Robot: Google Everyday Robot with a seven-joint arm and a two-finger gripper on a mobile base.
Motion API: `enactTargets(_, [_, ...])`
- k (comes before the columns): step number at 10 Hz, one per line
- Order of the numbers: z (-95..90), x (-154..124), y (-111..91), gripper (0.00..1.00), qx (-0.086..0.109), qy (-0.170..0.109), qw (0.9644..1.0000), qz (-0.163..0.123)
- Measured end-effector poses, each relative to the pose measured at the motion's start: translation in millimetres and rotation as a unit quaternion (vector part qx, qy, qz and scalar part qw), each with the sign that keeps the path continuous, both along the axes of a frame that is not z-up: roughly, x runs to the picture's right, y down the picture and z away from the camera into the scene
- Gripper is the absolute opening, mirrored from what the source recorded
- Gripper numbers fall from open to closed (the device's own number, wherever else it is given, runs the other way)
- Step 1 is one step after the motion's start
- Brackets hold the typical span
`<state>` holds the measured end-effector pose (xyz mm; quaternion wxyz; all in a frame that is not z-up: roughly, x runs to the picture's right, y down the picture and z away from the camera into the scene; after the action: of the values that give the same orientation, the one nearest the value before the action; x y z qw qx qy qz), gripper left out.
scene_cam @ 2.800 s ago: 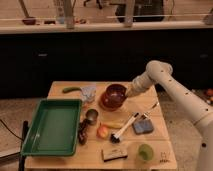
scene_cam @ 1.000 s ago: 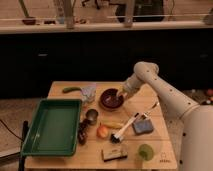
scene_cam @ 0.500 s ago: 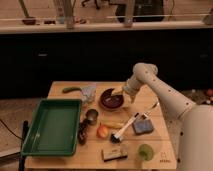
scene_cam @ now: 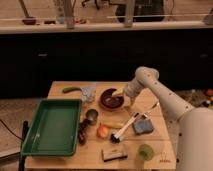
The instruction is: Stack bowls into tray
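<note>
A wide glossy maroon bowl sits on the wooden table, right of the middle at the back. My gripper is down at this bowl's right rim, open, and the bowl rests on the table. A small, dark purple object lies by the tray's right rim. The big green tray fills the table's left side, and nothing lies in it.
A metal cup and an orange fruit stand between bowl and tray. A brush, a blue sponge, a light green cup and a small block lie at the front right. A green vegetable lies at the back left.
The arm swung left and lowered the gripper to the wide bowl's right rim. Over the last second it has hardly moved, and the bowl has stayed in place.
</note>
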<state>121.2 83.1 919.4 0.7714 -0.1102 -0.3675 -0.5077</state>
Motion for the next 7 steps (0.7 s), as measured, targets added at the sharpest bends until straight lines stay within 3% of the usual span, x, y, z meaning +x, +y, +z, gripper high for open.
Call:
enactTargets(4, [9.9,-13.7,1.6,0.8,-0.008,-0.007,0.9997,0.022])
enactTargets(5, [11.1,-14.1,1.2,0.76,-0.009,-0.005,0.9996,0.027])
enactTargets(7, [13.3,-16.6,1.9,0.58,-0.011,-0.002,0.9995,0.031])
